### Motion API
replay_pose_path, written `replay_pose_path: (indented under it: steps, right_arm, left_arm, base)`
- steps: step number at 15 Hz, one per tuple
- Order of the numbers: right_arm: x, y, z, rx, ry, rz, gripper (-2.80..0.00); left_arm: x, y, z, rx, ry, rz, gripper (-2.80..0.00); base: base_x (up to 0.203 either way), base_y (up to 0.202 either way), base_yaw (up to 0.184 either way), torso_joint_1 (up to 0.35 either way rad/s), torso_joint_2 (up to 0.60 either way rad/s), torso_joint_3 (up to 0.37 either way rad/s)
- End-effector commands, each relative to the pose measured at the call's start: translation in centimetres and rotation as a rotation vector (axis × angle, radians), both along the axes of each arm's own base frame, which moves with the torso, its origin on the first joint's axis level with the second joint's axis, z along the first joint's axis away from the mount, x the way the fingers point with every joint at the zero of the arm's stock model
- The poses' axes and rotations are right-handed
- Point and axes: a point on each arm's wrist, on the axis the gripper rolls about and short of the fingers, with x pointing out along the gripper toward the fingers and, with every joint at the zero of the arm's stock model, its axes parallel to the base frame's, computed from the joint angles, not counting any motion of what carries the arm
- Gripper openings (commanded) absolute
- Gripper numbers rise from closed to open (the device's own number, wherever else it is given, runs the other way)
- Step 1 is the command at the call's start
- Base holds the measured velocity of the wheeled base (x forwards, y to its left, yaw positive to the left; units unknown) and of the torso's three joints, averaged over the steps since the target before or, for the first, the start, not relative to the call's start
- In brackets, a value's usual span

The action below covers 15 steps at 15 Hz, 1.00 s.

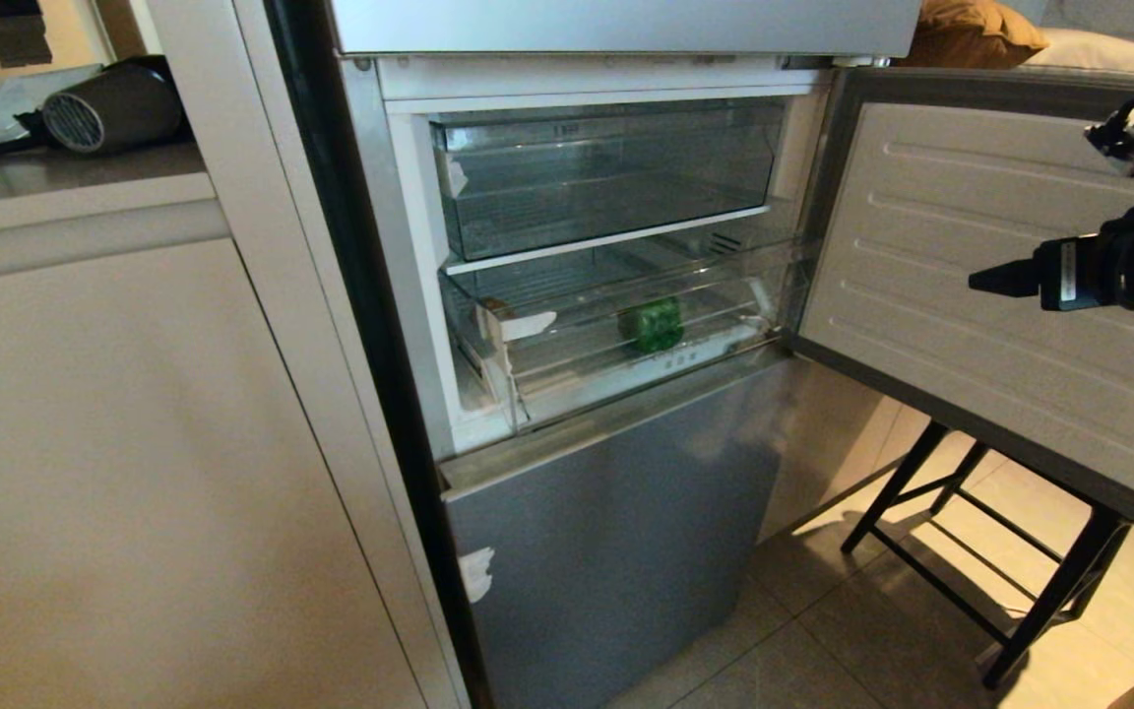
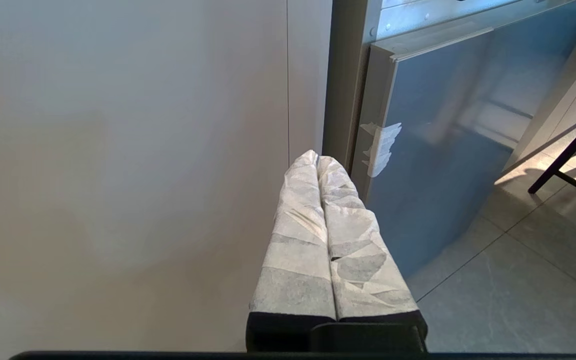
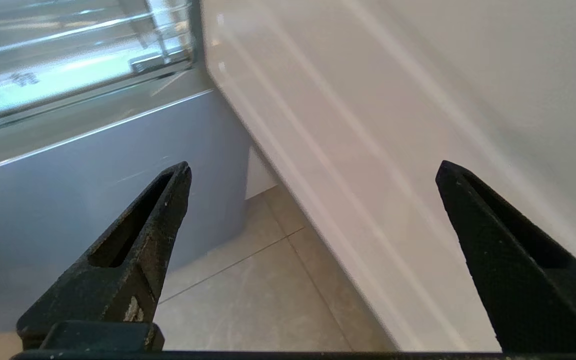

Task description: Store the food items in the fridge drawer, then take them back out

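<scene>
The fridge drawer (image 1: 724, 295) is the lower of two clear bins in the open compartment, and it stands pulled out a little. The dark-green bell pepper (image 1: 653, 323) lies inside it, right of centre. A small tan-brown shape (image 1: 493, 308), seemingly the potato, peeks out at the drawer's left end behind a patch of white tape. My right gripper (image 1: 995, 281) hovers to the right of the drawer, in front of the open door, and points towards the fridge. Its black fingers (image 3: 168, 200) are spread wide, so my right gripper (image 3: 313, 170) is open and empty. My left gripper (image 2: 316, 157), wrapped in white, is shut and parked low beside the cabinet.
The swung-open fridge door (image 1: 1000, 325) fills the right side, with a black metal stand (image 1: 1020, 571) on the tiled floor beneath it. An empty clear upper bin (image 1: 606, 177) sits above the drawer. Below is the silver-grey panel (image 1: 606, 542). Beige cabinets (image 1: 134, 443) stand left.
</scene>
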Motion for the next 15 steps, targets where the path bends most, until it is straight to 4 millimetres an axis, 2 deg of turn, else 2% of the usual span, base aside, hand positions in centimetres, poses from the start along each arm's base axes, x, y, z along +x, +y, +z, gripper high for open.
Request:
replay_pose_path:
  steps: [1,5,7,11,15]
  right_arm:
    - [0.0,0.6,-0.3,0.002,0.01,0.024,0.0]
    - [0.3,4.3,-0.4,0.006,-0.025,0.146,0.0]
    - [-0.8,4.9,-1.0,0.019,-0.004,0.168,0.0]
    - [-7.4,5.7,-0.5,0.089,-0.042,0.209,0.0]
    - [-15.1,4.7,-1.4,0.177,-0.104,0.204,0.0]
  left_arm:
    - [0.1,0.0,-0.3,0.0,0.011,0.0,-2.8]
    - [0.1,0.0,-0.3,0.0,0.011,0.0,-2.8]
    - [0.1,0.0,-0.3,0.0,0.011,-0.001,-2.8]
    - [0.1,0.0,-0.3,-0.001,0.011,0.0,-2.8]
    - [0.1,0.0,-0.3,0.0,0.011,0.0,-2.8]
  base:
    - [0.0,0.0,0.0,0.0,0.0,0.0]
    - [0.0,0.0,0.0,0.0,0.0,0.0]
    - [0.0,0.0,0.0,0.0,0.0,0.0]
    - [0.0,0.0,0.0,0.0,0.0,0.0]
    - [0.0,0.0,0.0,0.0,0.0,0.0]
